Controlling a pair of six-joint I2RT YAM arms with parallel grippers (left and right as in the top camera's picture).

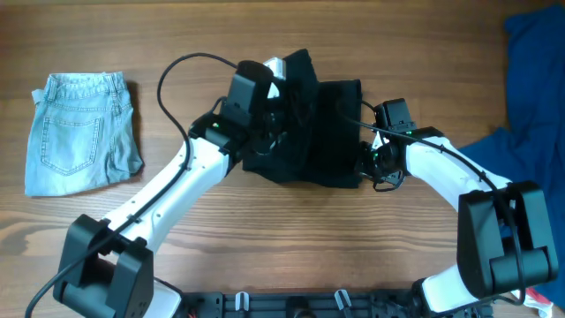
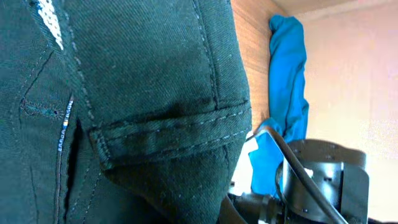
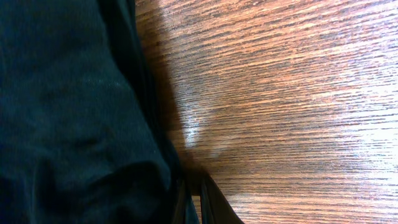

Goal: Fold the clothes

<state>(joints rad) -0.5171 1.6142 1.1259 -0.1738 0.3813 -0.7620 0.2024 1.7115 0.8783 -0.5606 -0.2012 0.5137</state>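
Clothes [image 1: 331, 132] bunched at L gripper [image 1: 274, 97], edge by R gripper [image 1: 369, 163]; grips can't tell. Risk: weak hold, fold slips.

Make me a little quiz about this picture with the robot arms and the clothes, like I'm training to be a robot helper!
1. True or false: the denim shorts lie apart from the black shorts, on the robot's left side of the table.
2. Fill in: the cloth at the table's right edge is coloured ____.
3. Pick one: which thing are the left gripper and the right gripper both at? A. denim shorts B. black shorts C. blue cloth

Key: 1 true; 2 blue; 3 B.
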